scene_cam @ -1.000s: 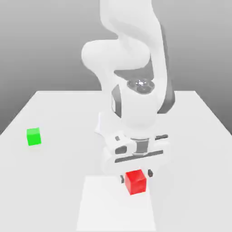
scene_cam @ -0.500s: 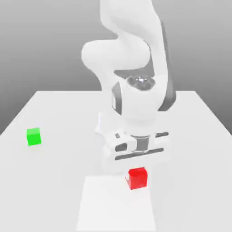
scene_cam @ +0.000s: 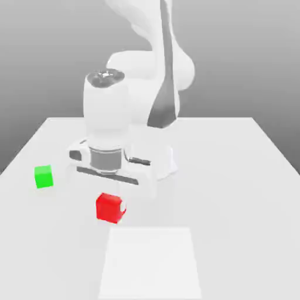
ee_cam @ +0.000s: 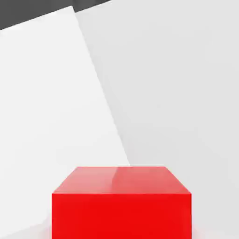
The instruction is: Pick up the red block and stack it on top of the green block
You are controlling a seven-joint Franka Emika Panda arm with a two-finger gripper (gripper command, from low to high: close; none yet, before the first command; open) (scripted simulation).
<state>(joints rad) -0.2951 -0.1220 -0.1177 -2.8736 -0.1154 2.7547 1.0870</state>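
A white robot arm hangs over a pale table (scene_cam: pixel 234 176), its pincer (scene_cam: pixel 111 202) clamped on the red block (scene_cam: pixel 109 208). The block sits directly under the hand, lifted clear of the table, and in the hand view (ee_cam: pixel 121 205) it appears close up with the table surface behind it. The green block (scene_cam: pixel 43 176) rests on the table well apart from the pincer, off toward the exterior view's left and a little farther back.

Judging what could fail from here: the red block looks slightly turned in the grip, so if it is set down without squaring up, its faces may not match the green block's and it could perch crooked or slide off. Coming in too low from the side could knock the green block away before the red one is above it. Releasing while off-centre, or from too high, could make the red block tumble onto the table.
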